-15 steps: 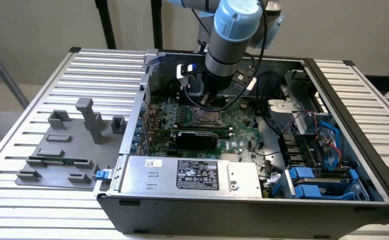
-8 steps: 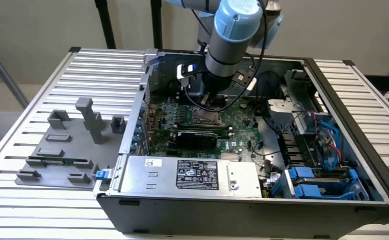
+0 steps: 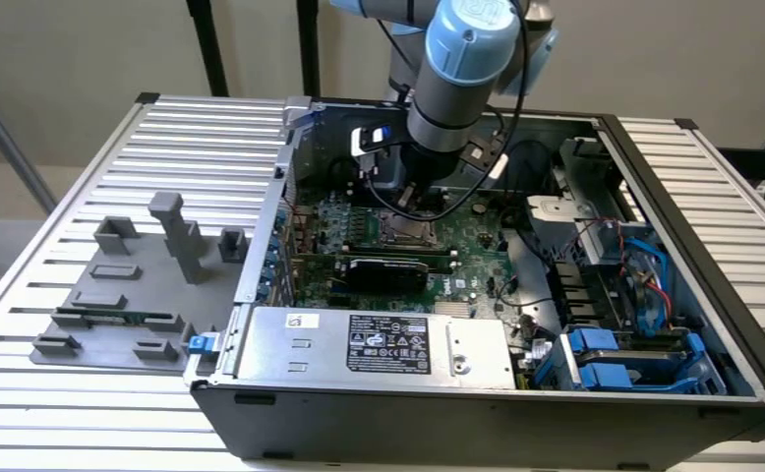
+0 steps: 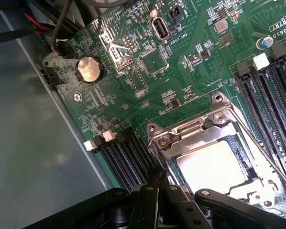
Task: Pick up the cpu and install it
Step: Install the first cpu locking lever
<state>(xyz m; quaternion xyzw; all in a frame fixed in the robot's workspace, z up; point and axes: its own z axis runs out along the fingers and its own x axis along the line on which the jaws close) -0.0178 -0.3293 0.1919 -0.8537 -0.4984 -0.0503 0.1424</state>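
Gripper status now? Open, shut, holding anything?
Gripper: jaws shut, nothing visibly held, poised over the motherboard socket's metal frame, where the silvery square cpu sits.

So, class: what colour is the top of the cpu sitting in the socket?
Pale silvery-beige, almost white in the glare; the cpu shows best in the wrist view.

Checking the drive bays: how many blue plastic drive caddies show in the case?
2: blue drive caddies and, side by side in the case's front corner at the exterior view's right. Others may be hidden.
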